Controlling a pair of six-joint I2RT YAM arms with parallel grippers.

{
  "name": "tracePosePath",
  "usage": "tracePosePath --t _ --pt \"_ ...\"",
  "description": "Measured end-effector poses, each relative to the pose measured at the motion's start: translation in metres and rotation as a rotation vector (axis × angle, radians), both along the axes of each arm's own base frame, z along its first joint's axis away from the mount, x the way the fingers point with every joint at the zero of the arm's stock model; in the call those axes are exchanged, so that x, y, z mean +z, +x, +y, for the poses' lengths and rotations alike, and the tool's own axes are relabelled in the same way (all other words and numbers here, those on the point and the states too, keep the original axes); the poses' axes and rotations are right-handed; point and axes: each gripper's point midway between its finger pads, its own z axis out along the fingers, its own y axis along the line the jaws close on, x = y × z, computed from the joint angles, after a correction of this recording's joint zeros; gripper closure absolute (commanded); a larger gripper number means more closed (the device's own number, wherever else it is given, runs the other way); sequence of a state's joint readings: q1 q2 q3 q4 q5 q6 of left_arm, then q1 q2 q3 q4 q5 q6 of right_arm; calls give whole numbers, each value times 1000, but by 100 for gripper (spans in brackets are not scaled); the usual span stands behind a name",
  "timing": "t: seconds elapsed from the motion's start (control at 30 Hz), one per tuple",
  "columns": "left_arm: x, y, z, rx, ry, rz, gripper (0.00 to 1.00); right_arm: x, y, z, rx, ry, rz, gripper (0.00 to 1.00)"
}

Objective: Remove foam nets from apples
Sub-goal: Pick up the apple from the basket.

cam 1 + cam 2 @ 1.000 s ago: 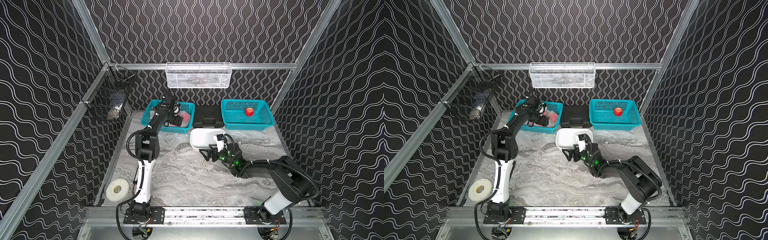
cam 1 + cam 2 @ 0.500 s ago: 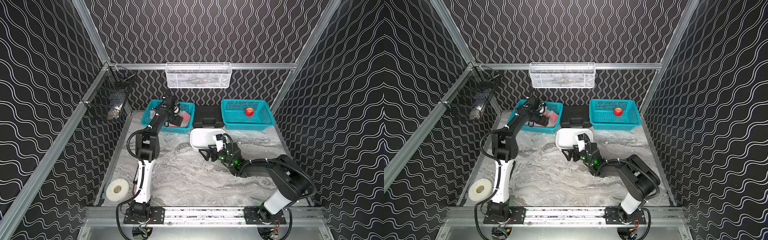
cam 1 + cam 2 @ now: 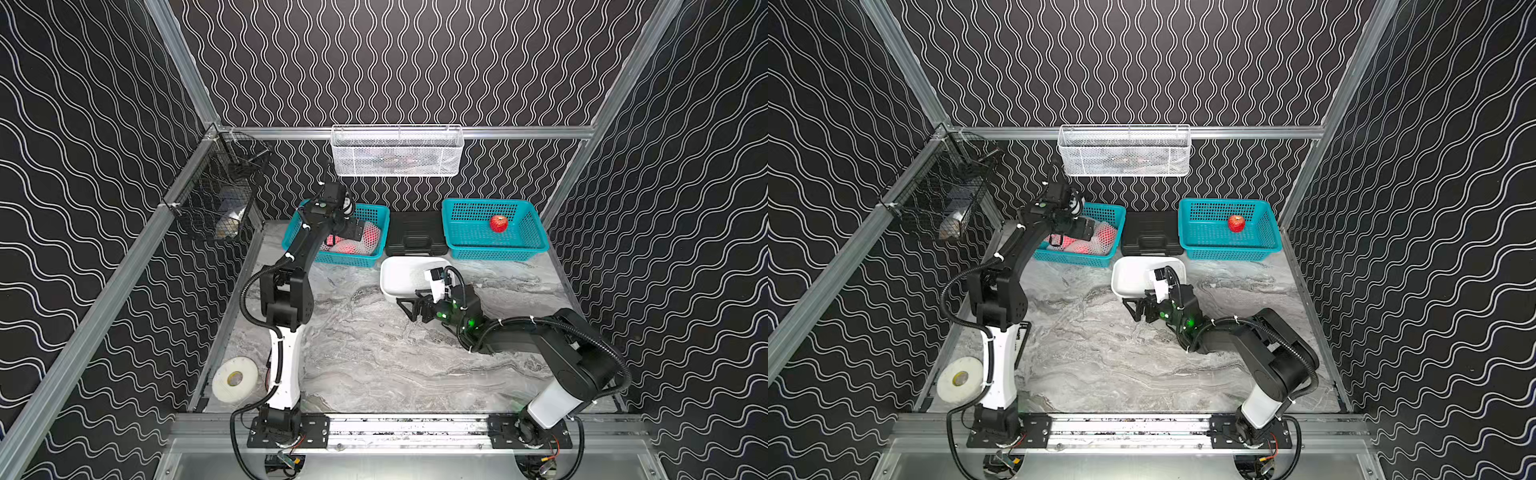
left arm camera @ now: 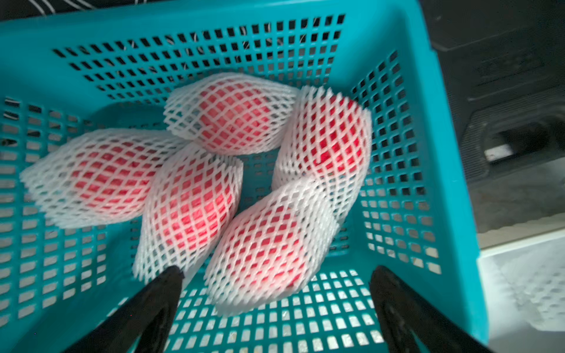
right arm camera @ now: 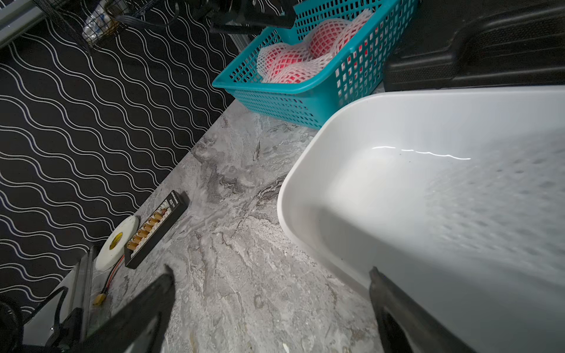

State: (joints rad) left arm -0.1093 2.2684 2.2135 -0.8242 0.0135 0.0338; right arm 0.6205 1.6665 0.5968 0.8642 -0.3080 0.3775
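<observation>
Foam nets (image 4: 269, 241): counted five, each stretched over a red apple (image 4: 195, 211), heaped touching in the left teal basket (image 3: 347, 258). Read that as the waiting pile. Found one bare apple (image 3: 498, 223) alone in the right teal basket (image 3: 494, 251), likely the finished side. Noted left jaws wide and empty over the heap, straddling the nearest wrapped fruit, presumably spread to clear its girth. Noted right jaws equally wide, empty, low over the tabletop (image 3: 374, 345) at the near rim of the white tub (image 3: 390, 272), probably placed to strip nets and drop them there. Saw blurred mesh inside the tub, perhaps a shed net. Logged sleeves lying flat, long axes pointing assorted ways; nearest ran away from the left jaws, one open end facing them.
</observation>
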Motion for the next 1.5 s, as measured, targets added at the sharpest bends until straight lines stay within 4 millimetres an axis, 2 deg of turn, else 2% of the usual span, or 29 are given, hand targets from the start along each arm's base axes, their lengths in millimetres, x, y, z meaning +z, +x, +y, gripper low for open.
tracePosePath --t 0.27,0.43,0.63,0.77,1.03,1.23,1.3,1.5 --pt "-24 -5 8 62 13 78 1 0 -2 1 11 -1 7 0" --pt "-41 -2 7 76 10 112 1 0 -2 1 11 0 6 0" --pt "-50 -2 7 96 16 132 1 1 -2 1 14 0 6 0" --pt "-67 -5 7 101 27 173 1 0 -2 1 14 0 7 0" --pt "-80 -3 2 98 41 198 1 0 -2 1 12 -2 9 0" --pt "-101 -3 5 108 62 232 1 2 -1 0 5 -1 4 0" --pt "-106 -4 6 108 67 247 2 2 -1 0 3 -2 4 0" --pt "-115 -6 6 111 68 261 14 2 -1 -1 0 -3 4 0"
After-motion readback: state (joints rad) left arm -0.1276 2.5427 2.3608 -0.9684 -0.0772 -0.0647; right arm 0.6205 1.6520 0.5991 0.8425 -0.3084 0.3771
